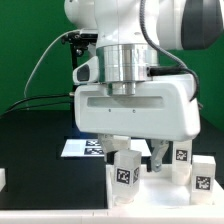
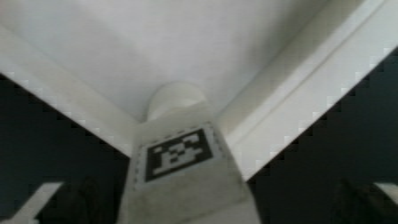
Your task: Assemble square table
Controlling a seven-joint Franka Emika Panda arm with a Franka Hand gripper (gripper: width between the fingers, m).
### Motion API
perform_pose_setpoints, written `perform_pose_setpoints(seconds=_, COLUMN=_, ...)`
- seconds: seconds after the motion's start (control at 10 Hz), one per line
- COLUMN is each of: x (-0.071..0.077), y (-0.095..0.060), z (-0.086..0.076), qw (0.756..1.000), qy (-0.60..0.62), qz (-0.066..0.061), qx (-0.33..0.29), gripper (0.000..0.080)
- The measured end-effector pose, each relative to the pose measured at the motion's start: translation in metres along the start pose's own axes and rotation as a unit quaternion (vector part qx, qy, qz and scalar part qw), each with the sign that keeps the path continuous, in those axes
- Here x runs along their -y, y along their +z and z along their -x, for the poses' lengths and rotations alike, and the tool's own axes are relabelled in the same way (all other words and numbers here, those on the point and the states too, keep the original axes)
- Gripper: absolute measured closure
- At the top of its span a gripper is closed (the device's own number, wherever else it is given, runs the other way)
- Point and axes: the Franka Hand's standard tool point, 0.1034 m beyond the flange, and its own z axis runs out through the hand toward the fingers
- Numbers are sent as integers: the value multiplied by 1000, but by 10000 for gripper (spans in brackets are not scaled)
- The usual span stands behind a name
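Observation:
The white square tabletop [image 1: 160,196] lies flat at the front of the exterior view, and its corner fills the wrist view [image 2: 107,60]. A white leg with a tag [image 1: 124,173] stands upright at the corner on the exterior view's left; it also shows in the wrist view [image 2: 178,160]. My gripper [image 1: 138,158] hangs right above this leg, open, its fingers [image 2: 39,203] on either side with dark gaps between them and the leg. Two more tagged legs [image 1: 181,157] [image 1: 205,176] stand on the exterior view's right.
The marker board [image 1: 85,148] lies on the black table behind the tabletop. A small white block [image 1: 3,178] sits at the exterior view's left edge. A green wall stands behind.

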Motion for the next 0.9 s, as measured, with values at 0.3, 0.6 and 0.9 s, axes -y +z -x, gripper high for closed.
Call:
perform_pose_setpoints(seconds=0.3, x=-2, y=0, z=-1, qw=999, qy=43, qz=1, qx=0, gripper=499)
perform_pose_setpoints(seconds=0.6, x=-15, y=-2, z=-13, qw=970, qy=242, qz=8, qx=-1, gripper=506)
perform_pose_setpoints(seconds=0.9, x=-23, y=-2, z=-11, qw=889, qy=458, qz=-8, qx=16, gripper=509)
